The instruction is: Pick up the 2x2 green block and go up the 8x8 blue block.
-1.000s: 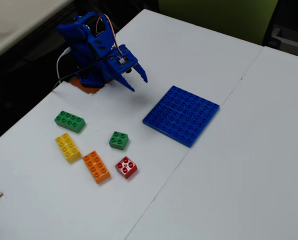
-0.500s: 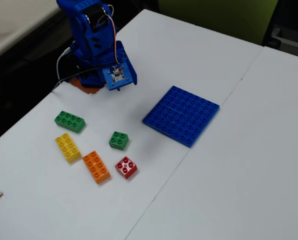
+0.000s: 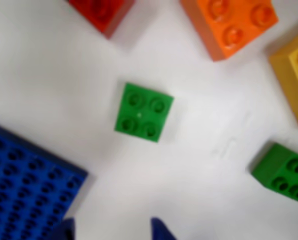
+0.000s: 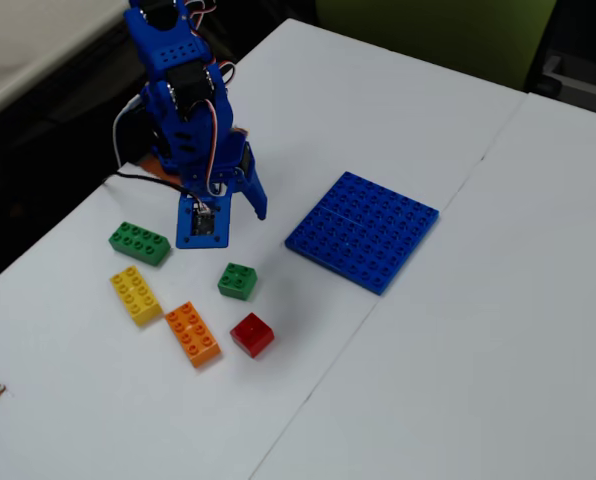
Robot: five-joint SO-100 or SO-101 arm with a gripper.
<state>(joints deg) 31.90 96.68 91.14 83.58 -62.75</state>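
The 2x2 green block (image 3: pixel 143 112) lies studs up on the white table, alone in the middle of the wrist view. In the fixed view it (image 4: pixel 237 281) sits just in front of the blue arm. My gripper (image 3: pixel 111 232) is open and empty; only its two blue fingertips (image 3: pixel 160 231) show at the bottom edge, well short of the block. In the fixed view the gripper (image 4: pixel 233 222) hangs above the table behind the block. The 8x8 blue block (image 4: pixel 363 230) lies flat to the right; its corner shows at the lower left of the wrist view (image 3: pixel 24 187).
A red 2x2 brick (image 4: pixel 251 334), an orange 2x4 brick (image 4: pixel 193 333), a yellow 2x4 brick (image 4: pixel 136 295) and a longer green 2x4 brick (image 4: pixel 139 243) lie around the green block. The table's left edge (image 4: pixel 48 240) is close to them.
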